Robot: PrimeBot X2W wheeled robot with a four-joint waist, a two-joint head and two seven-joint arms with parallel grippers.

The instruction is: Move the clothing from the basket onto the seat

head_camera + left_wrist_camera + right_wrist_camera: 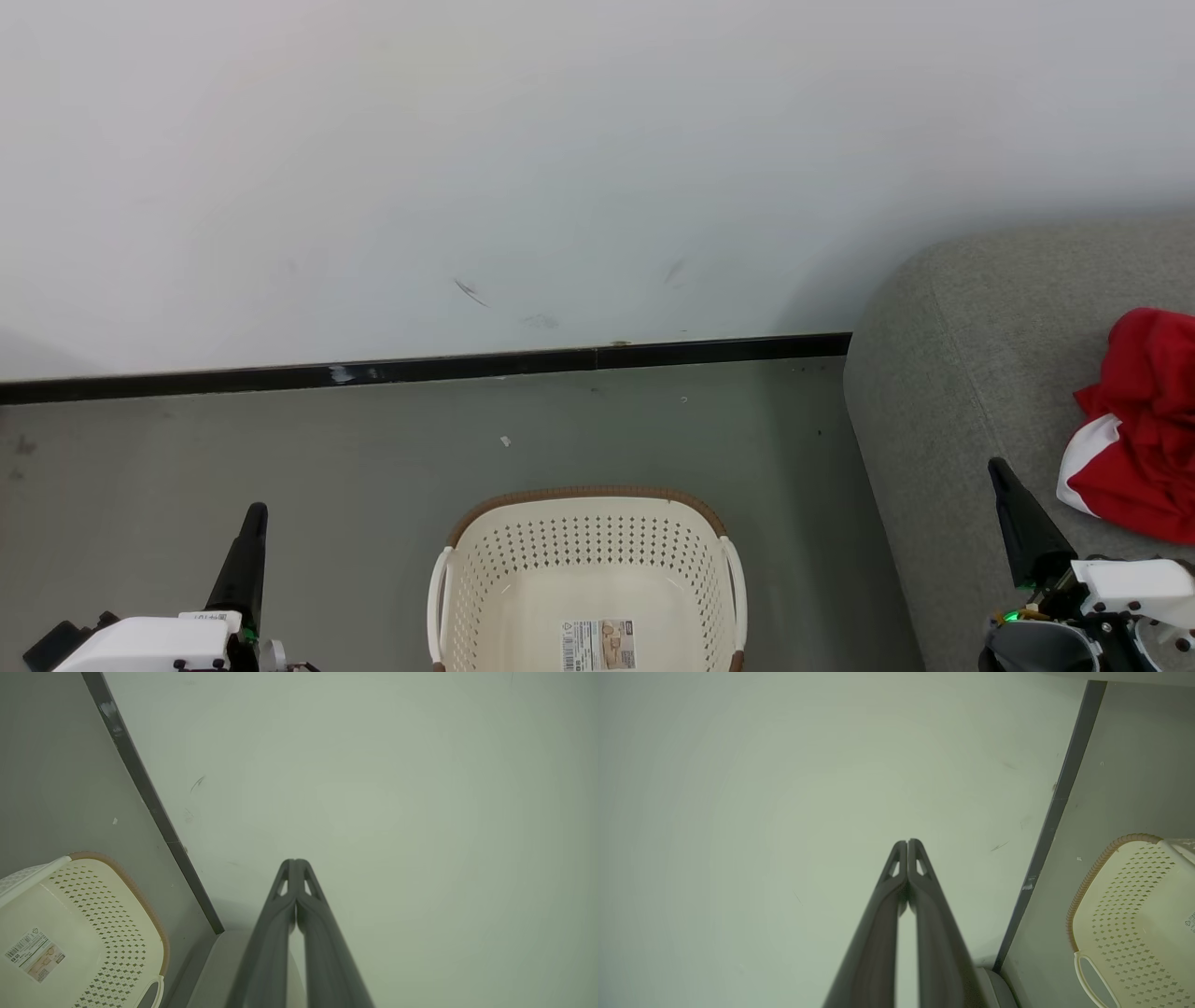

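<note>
The clothing (1144,429) lies crumpled on the seat (962,373), well to the right of the basket (588,541). The basket holds nothing but a label (597,644) on its bottom, so the transfer is still to be done. The left gripper (295,863) and right gripper (907,842), one on each side of the basket, have fingers pressed together on nothing. The fabric should handle as light, soft and limp, sagging and trailing when lifted; take any regrasp on a raised fold atop the heap, not on a flat panel. Right of the basket the seat's rounded corner rises near. Beyond and left of the basket, bare floor (280,439) runs to the skirting (467,366) and wall (560,140).
</note>
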